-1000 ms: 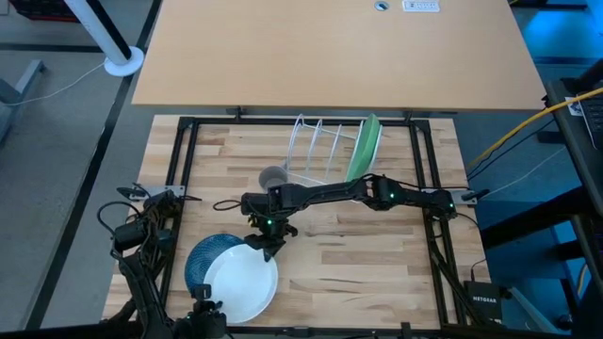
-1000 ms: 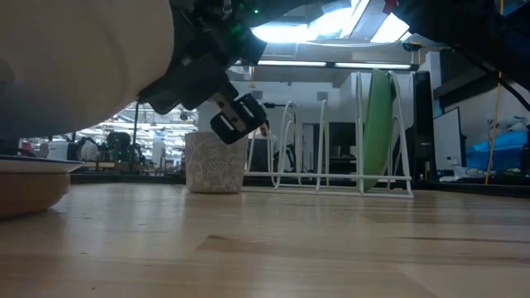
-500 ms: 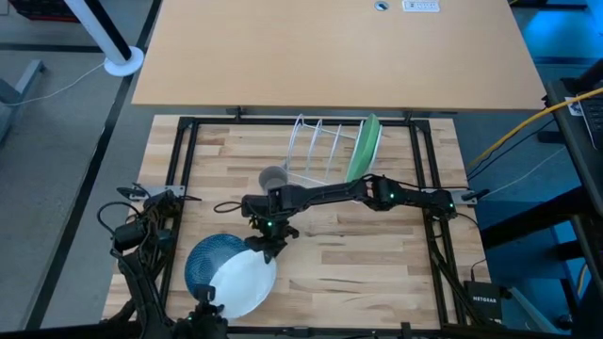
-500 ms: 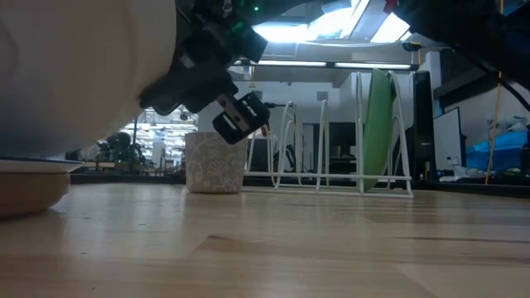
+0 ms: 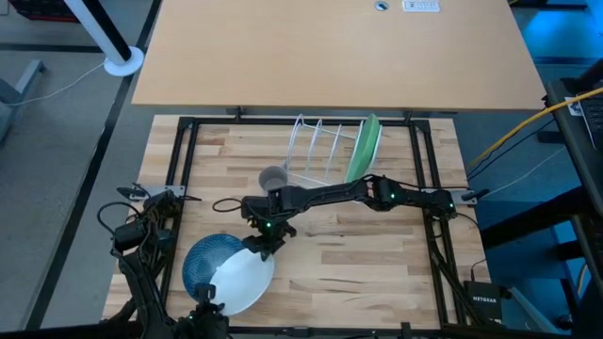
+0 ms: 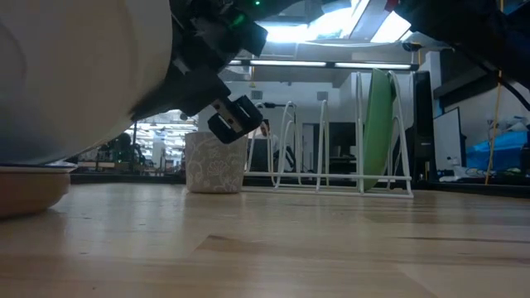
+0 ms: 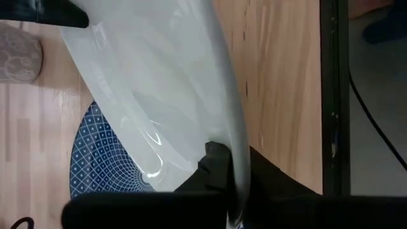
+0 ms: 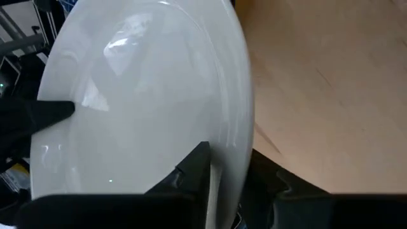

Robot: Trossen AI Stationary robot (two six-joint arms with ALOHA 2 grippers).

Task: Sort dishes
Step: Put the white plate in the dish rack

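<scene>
High view: we hold the white plate (image 5: 240, 282) tilted over the blue plate (image 5: 203, 261) at the table's front left, left gripper (image 5: 202, 306) clamped on its near rim, right gripper (image 5: 256, 249) straddling the far rim, fingers slackened. We should free one rim first.
</scene>
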